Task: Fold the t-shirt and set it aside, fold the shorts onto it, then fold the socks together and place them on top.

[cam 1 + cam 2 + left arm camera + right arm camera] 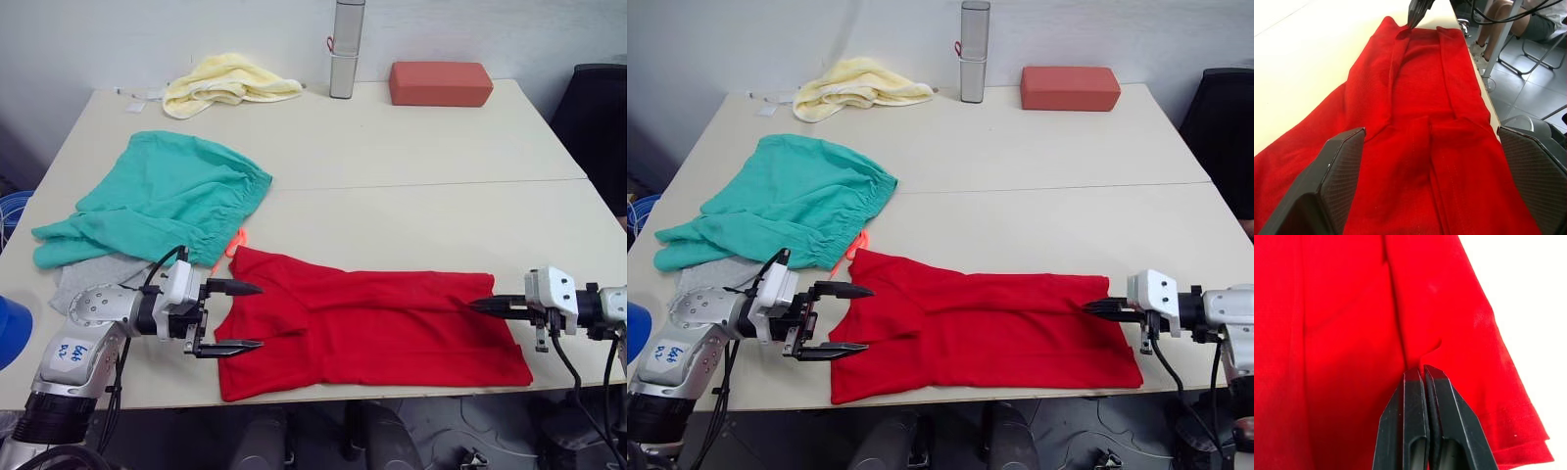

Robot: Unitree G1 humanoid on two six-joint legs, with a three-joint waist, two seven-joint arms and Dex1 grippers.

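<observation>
The red t-shirt (372, 323) lies along the table's front edge, folded lengthwise into a long band. My left gripper (257, 315) is open at the shirt's left end, both fingers over the middle part of the cloth's end. My right gripper (475, 305) is shut at the shirt's right end, and a small pucker of red fabric sits at its tips (1423, 372). The teal shorts (167, 196) lie spread at the left. Grey socks (93, 274) peek out from under the shorts' front edge.
At the back of the table are a pale yellow towel (225, 83), a silver bottle (346, 49) and a brick-red block (441, 83). A blue object (12, 328) sits off the left edge, a black chair (598, 117) at the right. A seated person's legs (1508, 19) are beyond the table.
</observation>
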